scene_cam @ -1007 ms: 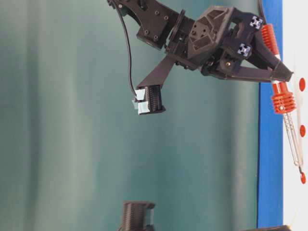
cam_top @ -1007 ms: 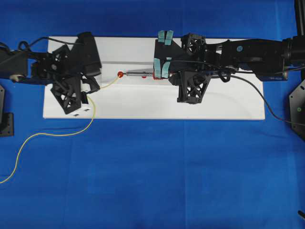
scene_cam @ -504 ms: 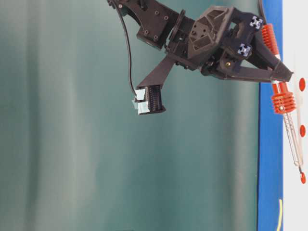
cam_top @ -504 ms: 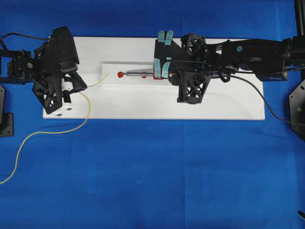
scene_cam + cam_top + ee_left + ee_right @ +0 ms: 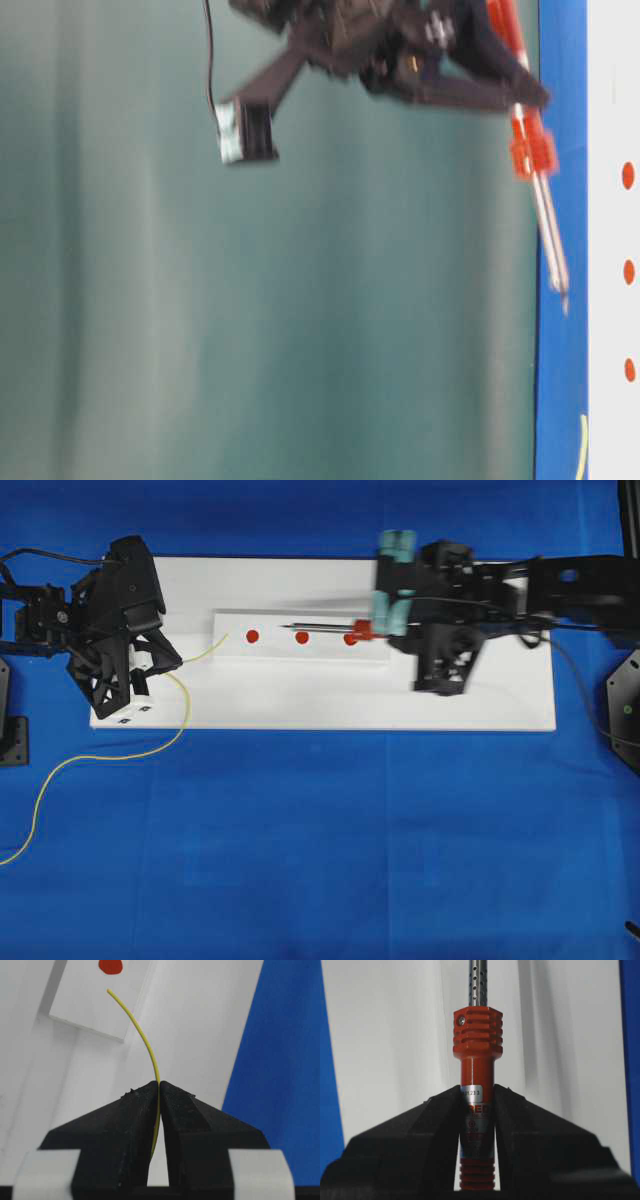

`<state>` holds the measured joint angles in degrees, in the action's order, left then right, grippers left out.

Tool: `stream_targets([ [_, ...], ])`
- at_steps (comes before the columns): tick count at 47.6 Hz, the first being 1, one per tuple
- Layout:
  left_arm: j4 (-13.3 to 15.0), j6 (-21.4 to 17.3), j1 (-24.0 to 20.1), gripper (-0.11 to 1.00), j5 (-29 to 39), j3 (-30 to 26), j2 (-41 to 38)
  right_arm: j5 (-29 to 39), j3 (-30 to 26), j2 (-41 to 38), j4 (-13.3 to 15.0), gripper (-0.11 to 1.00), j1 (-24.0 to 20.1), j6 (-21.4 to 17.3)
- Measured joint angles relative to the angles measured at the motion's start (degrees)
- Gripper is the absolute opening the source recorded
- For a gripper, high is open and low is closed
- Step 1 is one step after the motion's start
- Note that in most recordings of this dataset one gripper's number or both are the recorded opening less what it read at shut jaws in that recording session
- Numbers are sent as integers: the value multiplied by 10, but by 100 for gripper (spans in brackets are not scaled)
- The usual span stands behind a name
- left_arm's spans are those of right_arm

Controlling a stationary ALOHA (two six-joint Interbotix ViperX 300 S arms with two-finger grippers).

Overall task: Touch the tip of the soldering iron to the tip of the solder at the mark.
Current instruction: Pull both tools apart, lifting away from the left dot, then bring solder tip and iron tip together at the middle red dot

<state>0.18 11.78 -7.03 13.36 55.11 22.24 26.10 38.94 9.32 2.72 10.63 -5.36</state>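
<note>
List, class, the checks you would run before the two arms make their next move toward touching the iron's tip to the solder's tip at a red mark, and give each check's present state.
1. Left end effector shut on the thin yellow-green solder wire: ok.
2. Right end effector shut on the orange-red-handled soldering iron: ok.
3. Solder's bare end at the nearest red round mark: not ok, it stops just short of it.
4. Iron's tip on a mark: not ok; the table-level view shows it lifted clear of the white board.
5. Iron tip touching solder tip: not ok; they are far apart in the overhead view.
6. Which of the three marks is the target: cannot tell.
</note>
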Motion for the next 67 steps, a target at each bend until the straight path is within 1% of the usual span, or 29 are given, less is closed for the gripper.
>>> stream_targets([
  [6, 0, 0, 1, 3, 0, -1, -1, 2, 36, 37, 2, 6, 4, -1],
  [10, 0, 0, 1, 3, 0, 0, -1, 3, 48, 49, 0, 6, 4, -1],
  [27, -1, 0, 1, 3, -1, 0, -1, 2, 52, 54, 4, 6, 4, -2],
  [33, -1, 1, 1, 3, -12, -5, -4, 2, 52, 54, 4, 6, 4, -1],
  [40, 0, -2, 1, 3, -35, -33, -26, 2, 52, 54, 4, 6, 4, -1],
  [57, -1, -6, 1, 3, -36, -122, -134, 3, 53, 54, 5, 6, 4, -1],
  [67, -1, -6, 1, 3, -36, -147, -185, 2, 54, 53, 5, 6, 4, -2],
])
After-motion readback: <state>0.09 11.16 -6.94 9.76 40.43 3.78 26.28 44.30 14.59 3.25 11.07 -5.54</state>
